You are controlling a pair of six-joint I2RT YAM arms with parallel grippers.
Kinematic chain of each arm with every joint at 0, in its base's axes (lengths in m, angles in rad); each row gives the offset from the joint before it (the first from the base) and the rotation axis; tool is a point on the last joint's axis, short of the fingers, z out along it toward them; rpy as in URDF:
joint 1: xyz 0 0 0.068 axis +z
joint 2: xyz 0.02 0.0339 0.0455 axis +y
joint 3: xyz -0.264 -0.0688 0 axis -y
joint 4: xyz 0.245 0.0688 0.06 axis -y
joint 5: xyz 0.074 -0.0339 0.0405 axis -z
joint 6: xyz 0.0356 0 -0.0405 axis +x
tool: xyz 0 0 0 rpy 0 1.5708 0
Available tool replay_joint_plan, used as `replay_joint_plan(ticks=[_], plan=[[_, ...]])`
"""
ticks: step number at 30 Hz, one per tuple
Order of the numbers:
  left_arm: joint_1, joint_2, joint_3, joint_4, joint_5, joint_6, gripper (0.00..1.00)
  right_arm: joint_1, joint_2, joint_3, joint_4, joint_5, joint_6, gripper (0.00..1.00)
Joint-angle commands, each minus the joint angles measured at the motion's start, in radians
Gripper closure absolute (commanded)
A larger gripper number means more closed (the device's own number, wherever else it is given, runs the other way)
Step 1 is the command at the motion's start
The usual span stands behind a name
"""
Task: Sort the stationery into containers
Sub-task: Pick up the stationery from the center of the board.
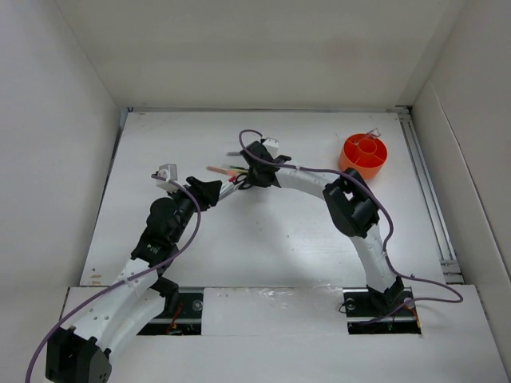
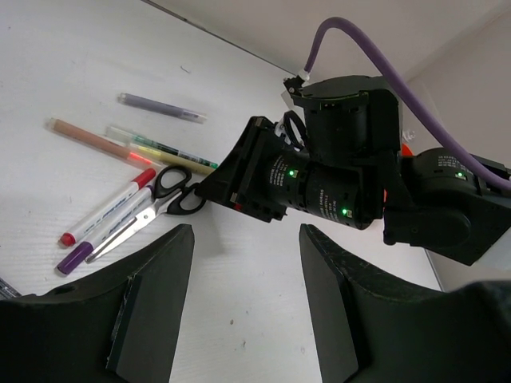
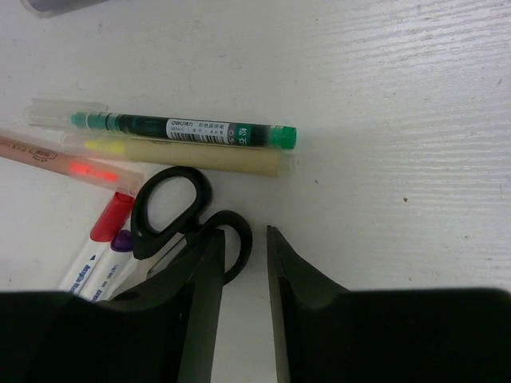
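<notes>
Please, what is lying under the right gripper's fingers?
Under the right gripper, the scissors show only their black handle loops; one finger covers the blades. The red-capped marker and purple-capped marker run beneath the gripper, their bodies mostly hidden.

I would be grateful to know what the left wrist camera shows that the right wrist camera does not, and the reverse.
Left wrist only: the right arm and its purple cable. Right wrist only: readable print on the label of the green pen. Both: black scissors, that pen, a yellow highlighter, a red-capped marker and a purple-capped marker.

The scissors [image 2: 156, 209] lie beside the pens [image 2: 160, 149], left of the organiser [image 1: 358, 170].
</notes>
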Motion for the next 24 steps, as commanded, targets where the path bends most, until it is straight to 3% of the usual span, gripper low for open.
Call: replay_joint_plan(ticks=[1,3,5,9,13,24], plan=[[-0.004,-0.004,0.011,0.042,0.012,-0.003,0.48,0.001,-0.014,-0.017,-0.012,-0.012,-0.003,0.64],[-0.004,-0.014,0.011,0.042,0.012,-0.003,0.48,0.001,-0.003,-0.017,-0.012,-0.023,-0.004,0.62],[-0.004,-0.023,0.011,0.042,0.012,-0.003,0.48,-0.008,-0.003,-0.017,-0.012,-0.033,-0.004,0.66],[-0.004,-0.023,0.011,0.042,0.002,-0.003,0.48,-0.008,0.006,-0.008,-0.021,-0.033,-0.013,0.87],[-0.004,-0.033,0.011,0.033,0.002,0.007,0.48,-0.018,0.006,-0.008,-0.03,-0.033,-0.022,1.0],[-0.004,-0.033,0.011,0.033,0.002,0.007,0.48,0.002,-0.184,-0.152,0.011,0.062,-0.062,1.0]])
